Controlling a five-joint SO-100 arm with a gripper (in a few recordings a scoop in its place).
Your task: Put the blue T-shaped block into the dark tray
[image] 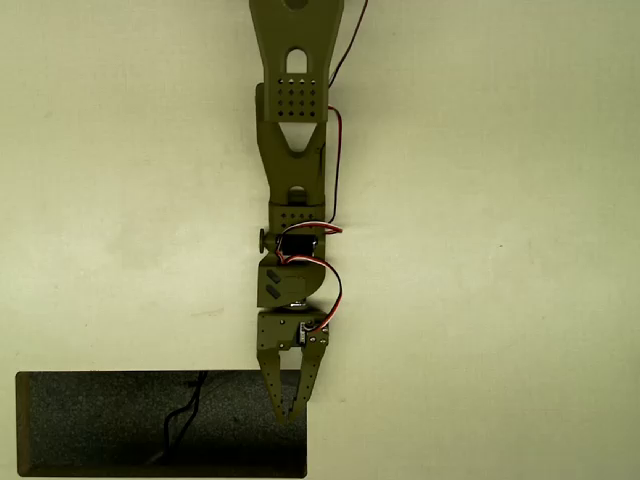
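In the overhead view the large, shallow, black-grey speckled dark tray (90,425) stretched leftward from the olive-green two-finger gripper (291,412), whose narrowly closed tips hung over the tray's right end, and I could not tell whether they pinched the blue T-shaped block, which I could not make out.

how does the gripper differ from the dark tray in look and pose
The gripper is olive green, narrow, tapering to a point; the dark tray is black-grey, speckled, wide and rectangular. The gripper runs top to bottom in the overhead view; the tray lies left to right. The gripper's tips overlap the tray's right end.
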